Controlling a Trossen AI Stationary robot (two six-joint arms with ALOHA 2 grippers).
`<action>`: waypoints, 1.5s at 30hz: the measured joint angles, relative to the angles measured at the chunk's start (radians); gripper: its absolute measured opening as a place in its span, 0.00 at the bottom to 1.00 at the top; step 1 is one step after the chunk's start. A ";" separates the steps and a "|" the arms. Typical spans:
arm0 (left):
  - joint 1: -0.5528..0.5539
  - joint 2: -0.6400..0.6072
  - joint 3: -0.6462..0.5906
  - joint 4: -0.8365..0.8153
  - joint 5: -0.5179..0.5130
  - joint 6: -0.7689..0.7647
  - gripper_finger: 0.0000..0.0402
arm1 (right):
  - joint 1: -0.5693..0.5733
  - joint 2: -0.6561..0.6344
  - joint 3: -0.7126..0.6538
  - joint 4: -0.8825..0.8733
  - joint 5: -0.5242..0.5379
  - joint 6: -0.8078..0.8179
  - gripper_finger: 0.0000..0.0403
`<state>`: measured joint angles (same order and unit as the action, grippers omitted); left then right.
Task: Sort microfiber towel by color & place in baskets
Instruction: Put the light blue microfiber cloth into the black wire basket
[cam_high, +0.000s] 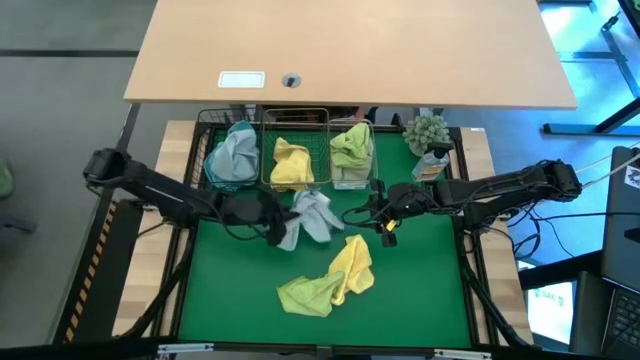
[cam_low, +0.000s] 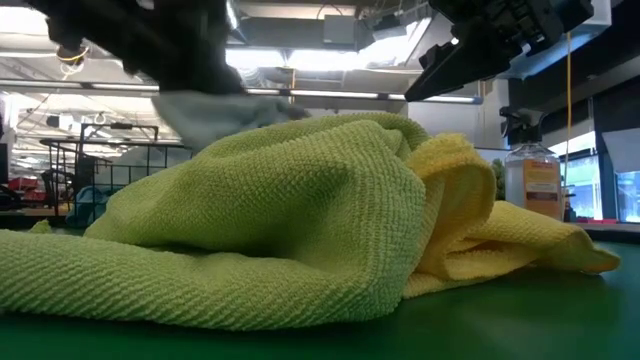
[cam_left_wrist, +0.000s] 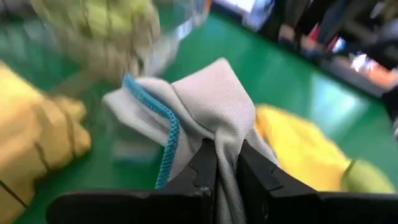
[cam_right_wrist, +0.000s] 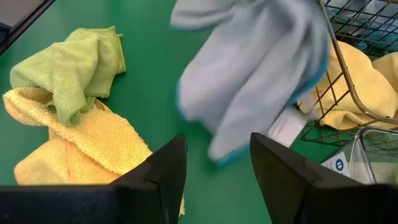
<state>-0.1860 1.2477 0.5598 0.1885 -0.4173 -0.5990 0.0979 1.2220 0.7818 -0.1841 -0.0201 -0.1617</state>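
Two grippers are working at frame centre in the high view. Your left gripper is clamping its fingers on the blue-grey towel. Your right gripper is hovering beside it, fingers apart, below the baskets.

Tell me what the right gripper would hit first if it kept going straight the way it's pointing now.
Most likely the blue-grey towel pinched in the left gripper. The right gripper is open and points at that hanging cloth, with only green mat between. How far off it hangs is unclear.
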 joint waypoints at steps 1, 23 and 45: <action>0.000 -0.032 0.000 -0.001 -0.020 0.020 0.07 | 0.000 0.000 0.000 0.000 0.000 0.000 0.44; 0.005 -0.567 0.001 -0.001 -0.679 0.473 0.08 | 0.000 0.000 0.000 0.000 0.000 0.000 0.44; 0.370 -0.615 0.002 -0.797 -0.701 0.032 0.08 | 0.000 0.000 0.000 0.000 0.000 0.000 0.44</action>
<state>0.1838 0.6327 0.5621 -0.6089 -1.1188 -0.5673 0.0982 1.2221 0.7818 -0.1841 -0.0200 -0.1619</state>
